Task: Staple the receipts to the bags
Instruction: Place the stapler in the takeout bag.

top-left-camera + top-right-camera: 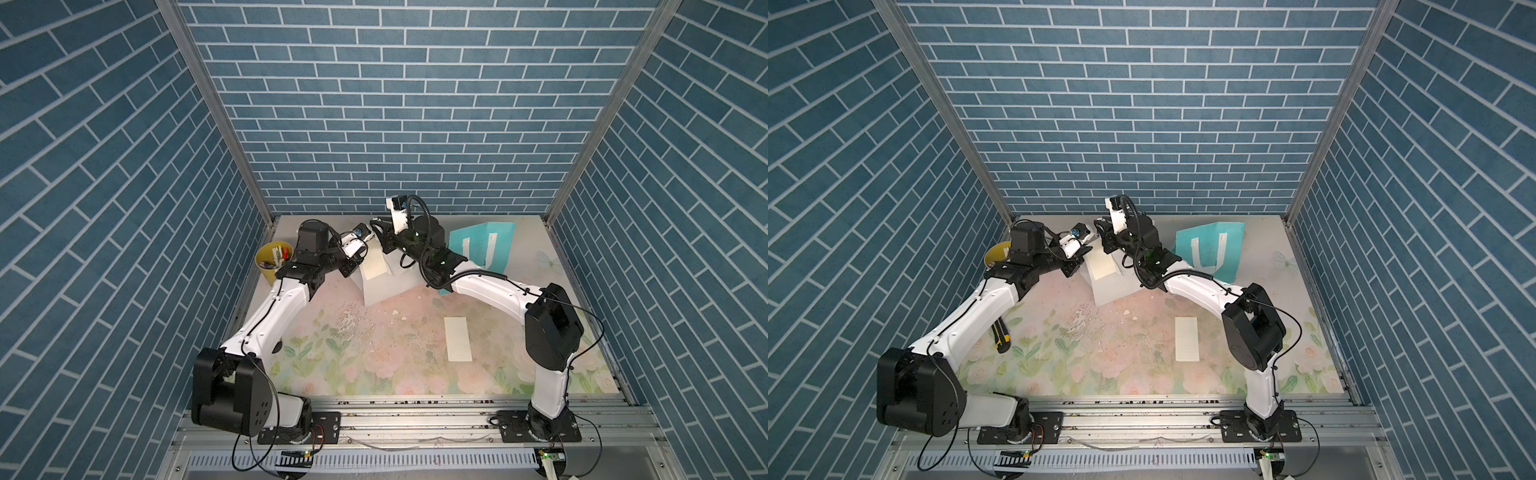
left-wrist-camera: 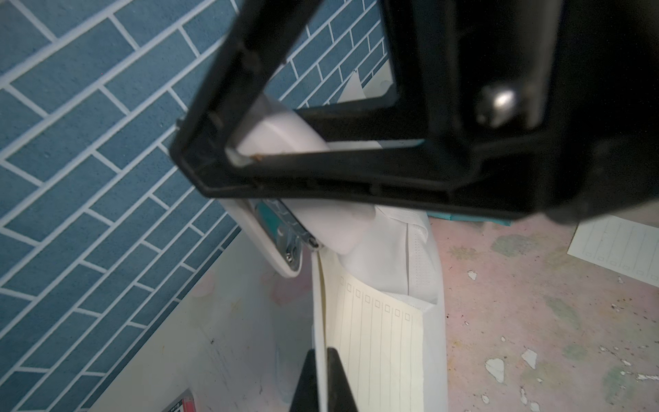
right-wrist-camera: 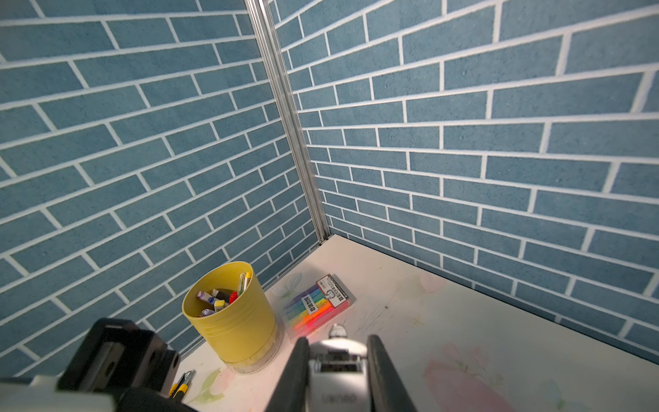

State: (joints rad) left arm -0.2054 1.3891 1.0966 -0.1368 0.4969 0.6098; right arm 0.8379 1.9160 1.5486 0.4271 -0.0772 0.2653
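Observation:
The white bag (image 1: 388, 286) is held up at the back middle of the mat, with a lined cream receipt (image 1: 375, 261) on its face. My left gripper (image 2: 322, 351) is shut on the bag's edge (image 2: 433, 342), beside the receipt (image 2: 378, 349). My right gripper (image 3: 337, 339) is shut on the small white stapler (image 3: 338, 371). In the left wrist view the stapler (image 2: 335, 221) hangs at the bag's top end, just above the receipt. The teal bag (image 1: 484, 245) stands at the back right. The second receipt (image 1: 458, 338) lies loose on the mat in front of it.
A yellow pen cup (image 3: 231, 317) stands in the back left corner, with a pack of coloured markers (image 3: 317, 303) next to it. A yellow-black utility knife (image 1: 1000, 334) lies under the left arm. Paper scraps dot the floral mat (image 1: 374, 357).

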